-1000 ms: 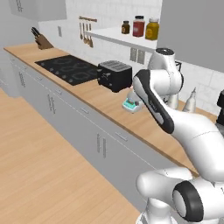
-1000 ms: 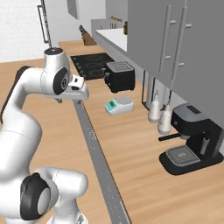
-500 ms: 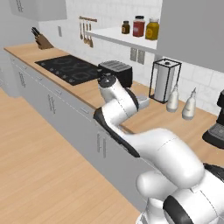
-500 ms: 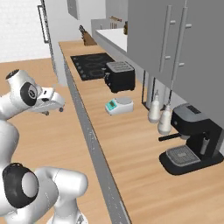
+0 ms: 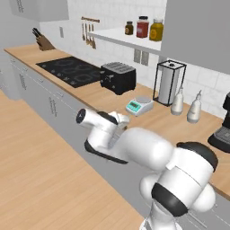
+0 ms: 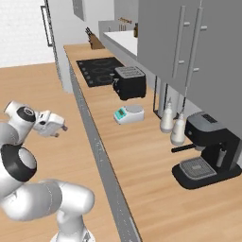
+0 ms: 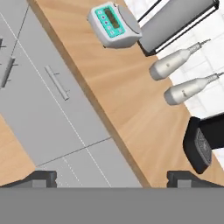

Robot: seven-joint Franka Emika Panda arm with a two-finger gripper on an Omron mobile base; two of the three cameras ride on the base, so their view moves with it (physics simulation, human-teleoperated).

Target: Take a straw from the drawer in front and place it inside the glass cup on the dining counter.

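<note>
Down low, the gripper (image 7: pixel 111 177) hangs with its fingertips spread apart and nothing between them, in front of the grey cabinet fronts. Just beyond them is the closed drawer (image 7: pixel 52 94) with its silver bar handle (image 7: pixel 57 82). Farther off, on the wooden wall counter (image 7: pixel 127 100), sit a kitchen scale (image 7: pixel 114 24) and two bottles (image 7: pixel 183 74).

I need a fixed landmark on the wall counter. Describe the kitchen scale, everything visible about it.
The kitchen scale is a small, low, boxy unit with a white body, a teal front panel carrying a small display and buttons, and a round light-grey weighing platform on top. It looks like plastic. It sits flat on the wooden wall counter, nothing on its platform, between the black toaster and the paper towel holder, touching neither. In the hand view it appears near the top, panel plainly readable as teal.
</note>
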